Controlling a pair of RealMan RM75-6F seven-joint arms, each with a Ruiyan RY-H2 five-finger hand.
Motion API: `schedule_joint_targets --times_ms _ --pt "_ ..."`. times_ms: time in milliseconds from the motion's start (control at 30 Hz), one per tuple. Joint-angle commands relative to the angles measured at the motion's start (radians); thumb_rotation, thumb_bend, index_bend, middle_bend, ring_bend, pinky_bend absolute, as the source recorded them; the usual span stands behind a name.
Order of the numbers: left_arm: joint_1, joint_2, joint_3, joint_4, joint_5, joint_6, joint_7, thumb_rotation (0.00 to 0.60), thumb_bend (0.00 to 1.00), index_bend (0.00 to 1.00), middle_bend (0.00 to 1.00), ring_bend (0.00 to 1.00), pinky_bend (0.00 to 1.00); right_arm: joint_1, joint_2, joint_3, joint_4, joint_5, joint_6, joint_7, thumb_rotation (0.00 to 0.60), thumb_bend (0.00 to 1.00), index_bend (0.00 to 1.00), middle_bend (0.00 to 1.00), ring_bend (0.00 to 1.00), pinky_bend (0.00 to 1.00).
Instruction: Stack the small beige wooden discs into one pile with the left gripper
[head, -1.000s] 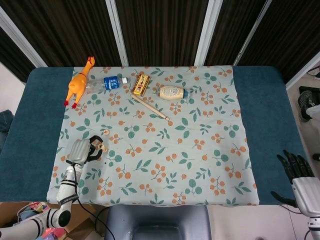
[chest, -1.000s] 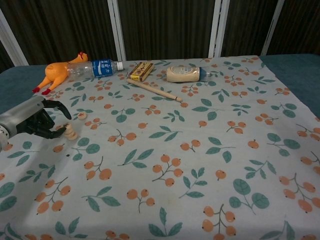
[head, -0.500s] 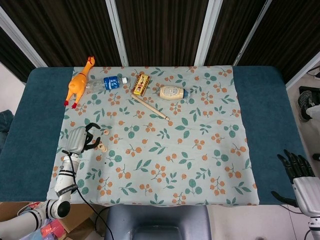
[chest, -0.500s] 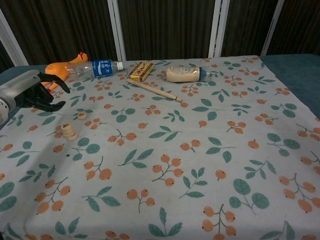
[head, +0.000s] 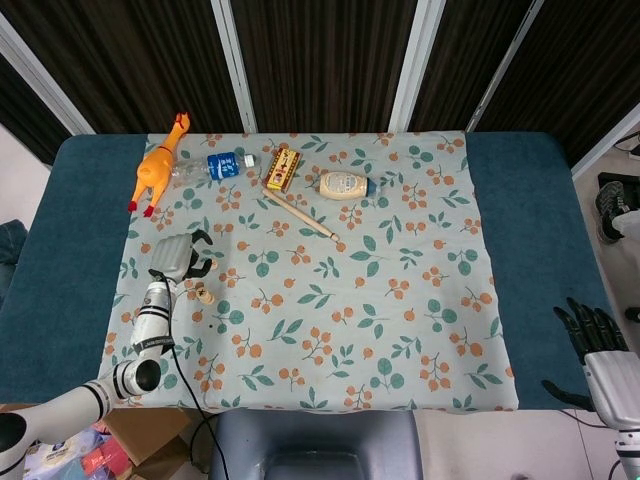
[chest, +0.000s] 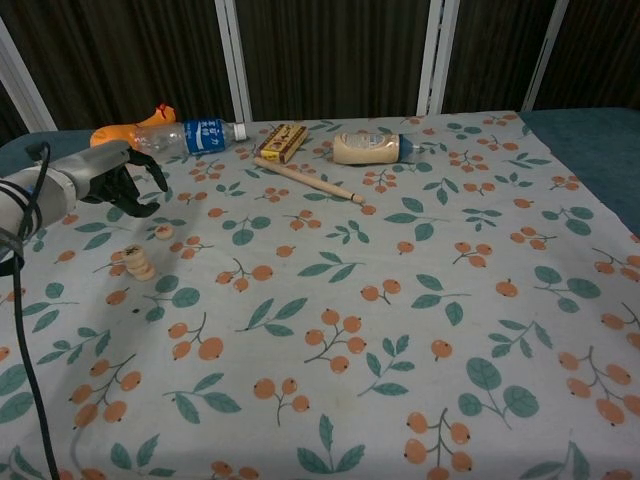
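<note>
A short pile of small beige wooden discs (chest: 141, 266) stands on the floral cloth at the left, and it also shows in the head view as the pile (head: 205, 296). One disc (chest: 118, 256) lies flat just right of the pile, a little farther back. My left hand (chest: 122, 180) hovers just left of the loose disc, apart from the pile, fingers spread and curved, holding nothing. In the head view the left hand (head: 183, 257) sits just behind the pile. My right hand (head: 592, 336) hovers off the cloth at the near right, fingers apart and empty.
Along the far edge lie an orange rubber chicken (head: 155, 170), a plastic water bottle (head: 215, 165), a yellow box (head: 284, 168) and a beige squeeze bottle (head: 345, 184). A wooden stick (head: 300, 212) lies in front of the box. The cloth (head: 330, 330) covers a blue table.
My left hand let go of the disc pile, lifted away and moved toward the far side, beside the loose disc. The pile stays standing. The right hand has not moved.
</note>
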Motion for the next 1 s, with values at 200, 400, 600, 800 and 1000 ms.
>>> schedule_joint_targets --times_ms 200,400,600,800,1000 --pt "-0.041 -0.04 0.016 0.027 -0.065 -0.006 0.092 0.6 0.39 0.4 1.0 1.0 1.0 0.001 0.003 0.0 0.002 -0.001 0.0 0.006 0.6 0.16 0.0 0.0 0.0 0.0" --pt "-0.061 -0.063 0.031 0.068 -0.094 -0.001 0.149 0.6 0.39 0.41 1.0 1.0 1.0 -0.001 0.004 -0.001 0.002 -0.004 0.004 0.01 0.6 0.16 0.0 0.0 0.0 0.0" --pt "-0.068 -0.086 0.04 0.116 -0.109 -0.005 0.171 0.6 0.39 0.41 1.0 1.0 1.0 -0.003 0.004 -0.001 0.004 -0.005 0.009 0.014 0.6 0.16 0.0 0.0 0.0 0.0" --pt "-0.071 -0.092 0.045 0.136 -0.111 -0.008 0.181 0.6 0.39 0.41 1.0 1.0 1.0 -0.003 0.004 0.001 0.004 -0.001 0.009 0.017 0.6 0.16 0.0 0.0 0.0 0.0" --pt "-0.069 -0.096 0.049 0.141 -0.112 -0.016 0.181 0.6 0.38 0.41 1.0 1.0 1.0 -0.003 0.004 0.001 0.004 -0.001 0.009 0.015 0.6 0.16 0.0 0.0 0.0 0.0"
